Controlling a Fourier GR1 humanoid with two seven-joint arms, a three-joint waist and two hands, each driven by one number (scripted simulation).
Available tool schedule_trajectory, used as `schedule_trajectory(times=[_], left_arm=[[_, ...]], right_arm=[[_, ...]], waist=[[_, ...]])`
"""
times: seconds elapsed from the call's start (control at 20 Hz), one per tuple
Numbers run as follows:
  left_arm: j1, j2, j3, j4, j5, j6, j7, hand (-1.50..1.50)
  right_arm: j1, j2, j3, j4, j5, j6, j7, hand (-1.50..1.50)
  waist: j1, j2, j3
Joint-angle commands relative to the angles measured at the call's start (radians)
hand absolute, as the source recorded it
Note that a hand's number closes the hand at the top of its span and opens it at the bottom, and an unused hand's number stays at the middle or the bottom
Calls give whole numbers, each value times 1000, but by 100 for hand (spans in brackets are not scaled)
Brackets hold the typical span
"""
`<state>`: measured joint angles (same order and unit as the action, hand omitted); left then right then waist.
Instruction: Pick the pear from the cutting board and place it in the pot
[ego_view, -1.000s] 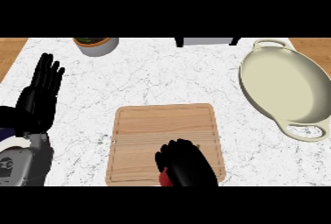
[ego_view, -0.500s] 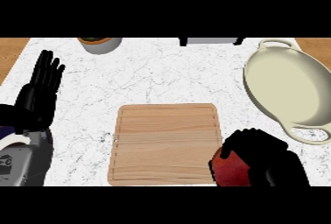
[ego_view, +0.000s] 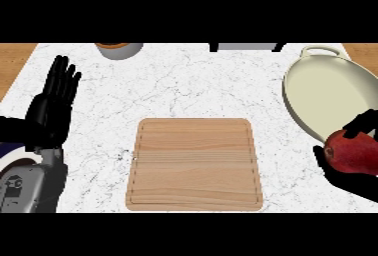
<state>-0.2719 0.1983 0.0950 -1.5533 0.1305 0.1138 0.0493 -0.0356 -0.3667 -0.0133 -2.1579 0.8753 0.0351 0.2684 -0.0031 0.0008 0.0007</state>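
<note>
The pear (ego_view: 356, 151) is sitting in the right hand (ego_view: 353, 176), and the fingers are curling round it at the right edge. It is off the board (ego_view: 195, 164) now, just beside the near rim of the pot (ego_view: 325, 85). The pot's long side is running far and a bit left, so I think the pear needs to go that way. The left hand (ego_view: 53, 102) is resting open, far left.

The right hand (ego_view: 353, 172) has lifted the pear (ego_view: 354, 151) off the cutting board (ego_view: 195, 164) and carried it rightward; the pot (ego_view: 328, 95) now lies just beyond its fingers.
</note>
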Motion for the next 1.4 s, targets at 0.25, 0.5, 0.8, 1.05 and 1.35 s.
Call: schedule_trajectory(times=[0.25, 0.5, 0.8, 1.05, 1.35], left_arm=[[22, 3, 2, -35, 6, -16, 24, 0], [-7, 3, 14, 4, 8, -24, 12, 0], [-10, 1, 3, -36, 6, -31, 42, 0], [-59, -16, 10, 47, -11, -16, 3, 0], [9, 3, 12, -20, 23, -65, 12, 0]], right_arm=[[-100, -181, -385, 416, -299, 0, -336, 150], [-301, -239, -363, 811, -256, -50, -499, 150], [-409, -249, -357, 1128, -209, -167, -689, 150], [-565, -286, -342, 1441, -150, -219, -764, 150], [-608, -265, -352, 1614, -187, -59, -710, -150]], waist=[[4, 0, 0], [17, 3, 0], [19, 3, 0], [26, 8, 1], [43, 7, 1]])
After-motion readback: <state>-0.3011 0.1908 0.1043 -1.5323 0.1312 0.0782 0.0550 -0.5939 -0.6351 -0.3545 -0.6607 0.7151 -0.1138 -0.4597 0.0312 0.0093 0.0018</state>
